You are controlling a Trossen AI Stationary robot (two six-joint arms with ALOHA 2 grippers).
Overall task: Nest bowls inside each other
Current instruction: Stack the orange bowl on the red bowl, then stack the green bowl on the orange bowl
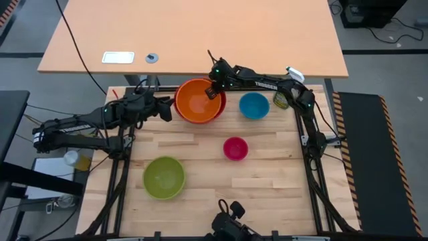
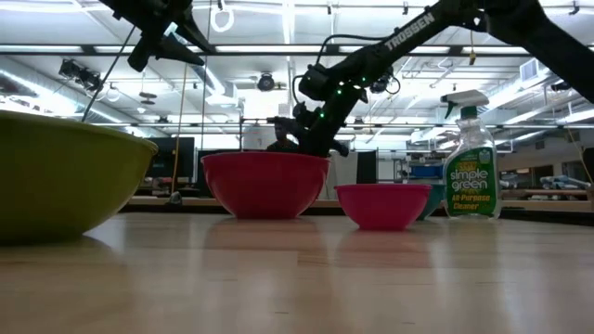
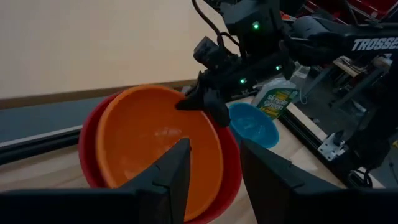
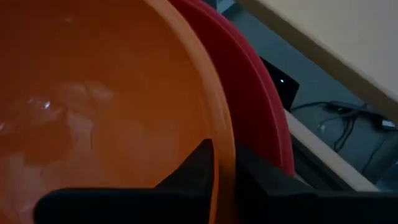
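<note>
The orange bowl (image 1: 197, 100) is inside the red bowl (image 1: 219, 107) at the table's far middle. My right gripper (image 1: 215, 90) reaches in from the right and is shut on the orange bowl's far-right rim. My left gripper (image 1: 164, 109) hovers open just left of the red bowl, with nothing between its fingers (image 3: 177, 171). The blue bowl (image 1: 254, 105), the pink bowl (image 1: 235, 148) and the lime green bowl (image 1: 164, 177) each stand alone on their bases on the wood. My right gripper has the orange bowl's rim (image 4: 224, 140) between its two fingers, one finger (image 4: 196, 168) inside the bowl and one (image 4: 264, 180) outside, between the orange and red walls. The fingers slant down from the table's right and far side. The orange bowl is still held tilted in the red bowl.
A spray bottle (image 1: 281, 99) of green cleaner stands at the far right, beside the blue bowl. Bare wood lies in the table's middle and near right. The table frame's black rails (image 1: 309, 144) run along both sides.
</note>
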